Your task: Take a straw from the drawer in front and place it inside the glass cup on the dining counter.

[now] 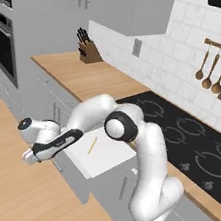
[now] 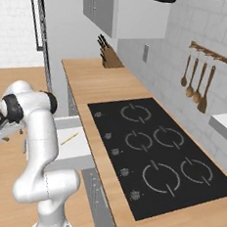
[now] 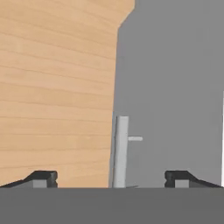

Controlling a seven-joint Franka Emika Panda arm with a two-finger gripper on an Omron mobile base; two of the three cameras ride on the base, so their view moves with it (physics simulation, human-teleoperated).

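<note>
The drawer (image 1: 106, 158) stands pulled out from the grey cabinets below the counter (image 1: 87, 76), its white inside open to view. The straw (image 1: 92, 144), thin and pale yellow, lies flat on the drawer's white floor, near the middle, touched by nothing; from the right base view it shows as a short slanted stick (image 2: 69, 138) on the same white floor, just beside the arm's upright white link. The hand (image 1: 28, 156) sits low in front of the drawer, out over the wooden floor (image 1: 14, 188) and beside the drawer's front corner, well apart from the straw. In the hand view its two dark fingertips (image 3: 43, 178) stand wide apart at the bottom edge, with nothing between them, and they flank the drawer's slim metal bar handle (image 3: 120, 151), which rises between them against the grey drawer front; the fingertips do not touch it. The wooden floor takes up the left part of that view. On the counter behind, a black cooktop (image 1: 189, 140) lies to the right of the drawer, a knife block (image 1: 89, 51) stands at the back against the tiled wall, and wooden utensils (image 1: 216, 76) hang from a rail above the cooktop.
</note>
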